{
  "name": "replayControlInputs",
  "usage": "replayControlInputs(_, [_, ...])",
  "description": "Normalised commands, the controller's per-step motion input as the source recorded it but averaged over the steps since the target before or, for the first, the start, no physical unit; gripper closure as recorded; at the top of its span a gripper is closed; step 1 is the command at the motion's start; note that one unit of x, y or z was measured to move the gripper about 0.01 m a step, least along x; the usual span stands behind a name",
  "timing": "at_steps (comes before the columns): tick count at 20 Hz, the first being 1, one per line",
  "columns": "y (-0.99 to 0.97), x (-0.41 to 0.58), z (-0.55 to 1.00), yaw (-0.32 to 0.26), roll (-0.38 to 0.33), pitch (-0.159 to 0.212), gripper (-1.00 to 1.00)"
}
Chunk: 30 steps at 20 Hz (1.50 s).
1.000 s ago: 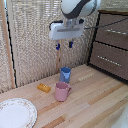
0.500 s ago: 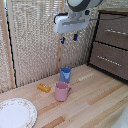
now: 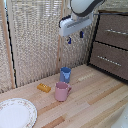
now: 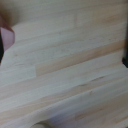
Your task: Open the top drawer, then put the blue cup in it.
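The top drawer [image 3: 114, 29] is the upper dark-brown front at the exterior view's right, closed, with a silver bar handle [image 3: 116, 32]. The blue cup [image 3: 65, 74] stands upright on the wooden table by the bamboo screen. My gripper [image 3: 75, 38] hangs open and empty high above the cup, left of the drawers in the exterior view and apart from the handle. The wrist view is blurred: it shows bare table planks [image 4: 65, 65], with a pink patch [image 4: 5, 37] at one edge and a dark fingertip [image 4: 125, 56] at the other.
A pink handled mug [image 3: 62, 91] stands just in front of the blue cup. Beside it lies a small orange object [image 3: 44, 87]. A white plate [image 3: 15, 113] sits at the table's near corner. The matching lower drawer [image 3: 109, 59] is closed.
The gripper has moved toward the exterior view's right, closer to the drawers, staying high and open. The cup, mug and drawers have not moved.
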Motion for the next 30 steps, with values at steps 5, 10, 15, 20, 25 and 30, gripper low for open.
replayControlInputs(5, [-0.23, 0.019, -0.02, 0.024, -0.375, 0.000, -1.00])
replayControlInputs(10, [-0.22, 0.065, -0.03, 0.016, -0.375, -0.001, -1.00])
replayControlInputs(15, [-0.17, 0.079, 0.00, 0.041, -0.375, -0.019, -1.00])
replayControlInputs(20, [-0.13, 0.103, 0.03, 0.046, -0.374, -0.023, -1.00])
replayControlInputs(25, [-0.10, 0.026, 0.12, 0.097, -0.343, -0.063, -1.00])
replayControlInputs(30, [-0.11, -0.005, 0.11, 0.123, -0.340, -0.054, -1.00])
